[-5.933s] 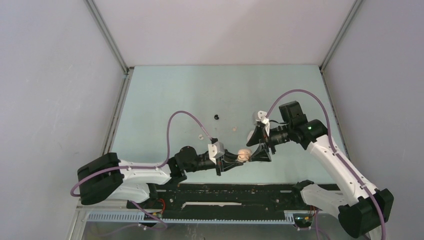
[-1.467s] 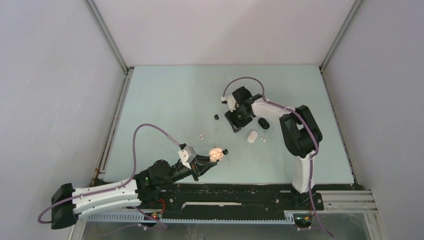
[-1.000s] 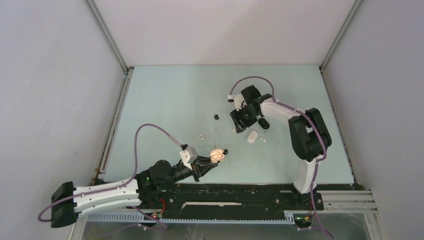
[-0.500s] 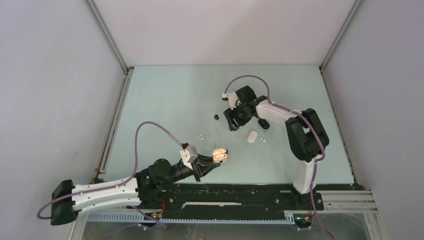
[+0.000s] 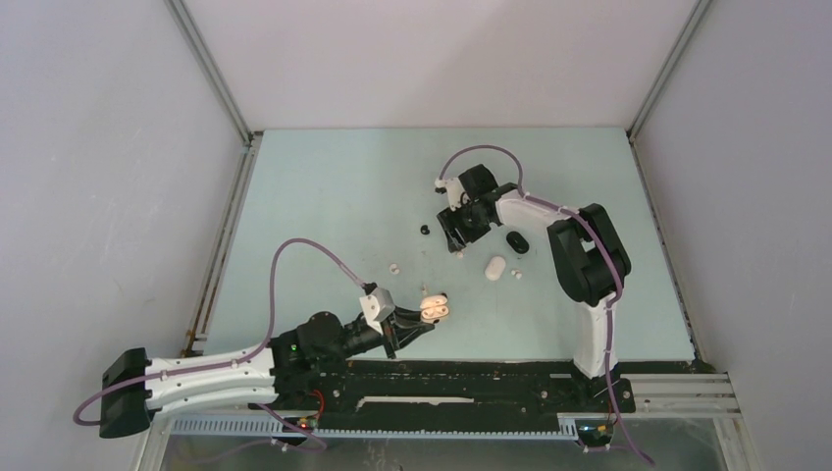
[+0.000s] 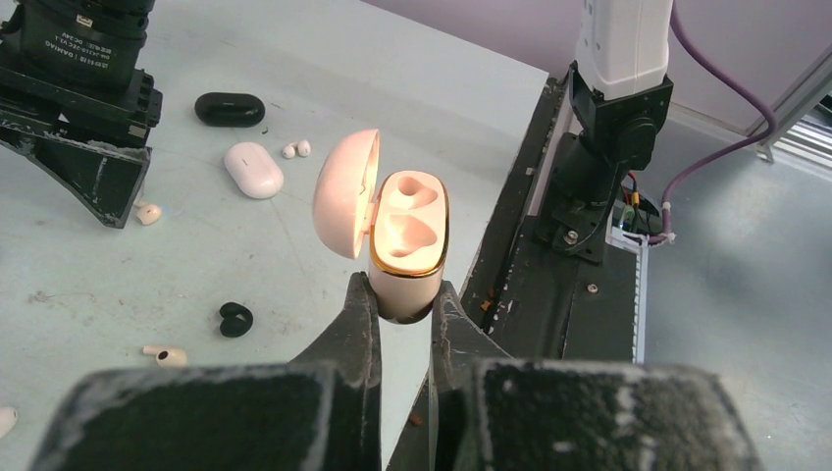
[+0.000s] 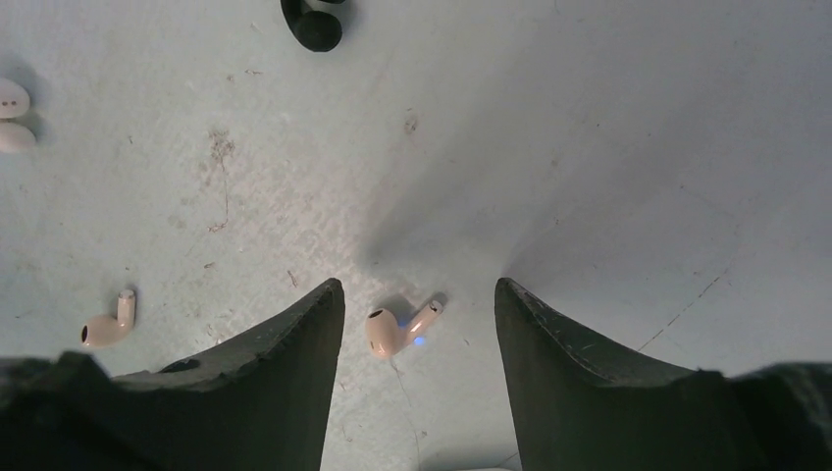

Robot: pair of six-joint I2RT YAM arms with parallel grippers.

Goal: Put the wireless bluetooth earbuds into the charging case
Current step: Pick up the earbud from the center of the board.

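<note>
Left gripper [image 6: 402, 296] clamps the glossy cream hinged case [image 6: 408, 228]; right gripper [image 7: 417, 287] gapes around a stemmed earbud [image 7: 390, 332]

The open charging case [image 6: 404, 245] sits clamped between the left fingers [image 6: 355, 329], over the table [image 5: 324, 186] near its front edge. Farther back, the right fingers [image 7: 285, 373] straddle one earbud [image 7: 397, 329] that lies on the table, touching neither. In the right wrist view a second earbud [image 7: 106, 326] lies to their left. Two closed cases [image 5: 495, 267] lie to the right of those fingers, one behind the other.
</note>
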